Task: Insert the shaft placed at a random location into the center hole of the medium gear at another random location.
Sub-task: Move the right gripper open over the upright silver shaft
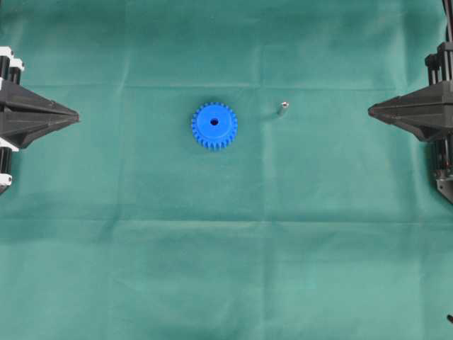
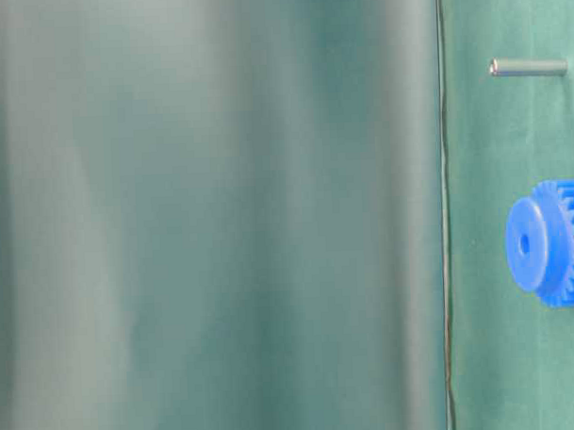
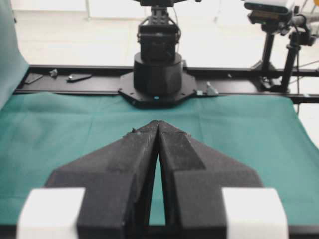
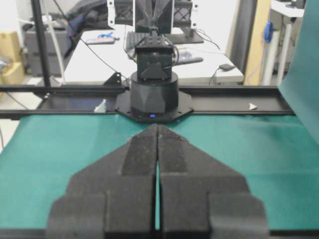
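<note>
Both grippers were closed on nothing: the left gripper point(image 1: 74, 113) and the right gripper point(image 1: 371, 110) sat at opposite edges of the green cloth point(image 1: 226, 269). The shaft point(image 1: 282, 108) stood nearer the right gripper, well out from its tips, with the medium gear point(image 1: 214, 126) beyond it. The pin looked stiff, light and slippery; a mid-length pinch seemed safest, leaving one end free for the center hole point(image 1: 214, 122).
</note>
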Controlling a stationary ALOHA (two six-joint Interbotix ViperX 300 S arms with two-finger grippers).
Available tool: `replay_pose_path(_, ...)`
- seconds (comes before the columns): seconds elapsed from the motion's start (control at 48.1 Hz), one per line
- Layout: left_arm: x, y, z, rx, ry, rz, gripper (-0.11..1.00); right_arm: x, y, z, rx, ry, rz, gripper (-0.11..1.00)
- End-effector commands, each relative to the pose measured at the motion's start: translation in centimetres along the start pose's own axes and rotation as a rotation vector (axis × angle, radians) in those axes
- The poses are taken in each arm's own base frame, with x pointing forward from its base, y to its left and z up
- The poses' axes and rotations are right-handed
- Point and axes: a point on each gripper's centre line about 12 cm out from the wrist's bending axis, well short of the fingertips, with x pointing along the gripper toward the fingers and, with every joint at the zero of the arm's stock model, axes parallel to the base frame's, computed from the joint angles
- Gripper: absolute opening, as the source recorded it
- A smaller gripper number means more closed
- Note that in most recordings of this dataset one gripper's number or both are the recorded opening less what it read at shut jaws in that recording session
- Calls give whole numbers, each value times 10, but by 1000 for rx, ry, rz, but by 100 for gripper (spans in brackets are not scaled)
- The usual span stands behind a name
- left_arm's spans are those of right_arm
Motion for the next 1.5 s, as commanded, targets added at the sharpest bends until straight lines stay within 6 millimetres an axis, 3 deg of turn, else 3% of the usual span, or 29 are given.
replay_pose_path(0.0, 4, -2, 8, 4, 3, -9, 0, 3, -1, 6, -4, -8, -6, 1)
replay_pose_path(0.229, 4, -2, 7, 1, 21, -9, 0, 9, -3, 10, -13, 43, -13, 1)
replay_pose_path(0.499, 5, -2, 6, -1, 28, -9, 0, 20, -18, -14, -7, 138, -82, 4)
replay_pose_path(0.602, 4, -2, 5, 1, 29, -9, 0, 28, -26, -28, -10, 177, -111, 25)
replay_pose_path(0.789, 4, -2, 5, 1, 28, -9, 0, 46, -40, -60, -24, 258, -152, 80)
replay_pose_path(0.852, 4, -2, 5, 1, 28, -9, 0, 52, -46, -75, -37, 295, -170, 91)
replay_pose_path(0.976, 4, -2, 5, 1, 29, -9, 0, 61, -58, -98, -35, 341, -205, 84)
replay_pose_path(1.184, 4, -2, 6, 1, 28, -9, 0, 72, -72, -132, -27, 402, -239, 85)
replay_pose_path(1.475, 4, -2, 6, 1, 26, -9, 0, 75, -79, -166, -2, 459, -268, 85)
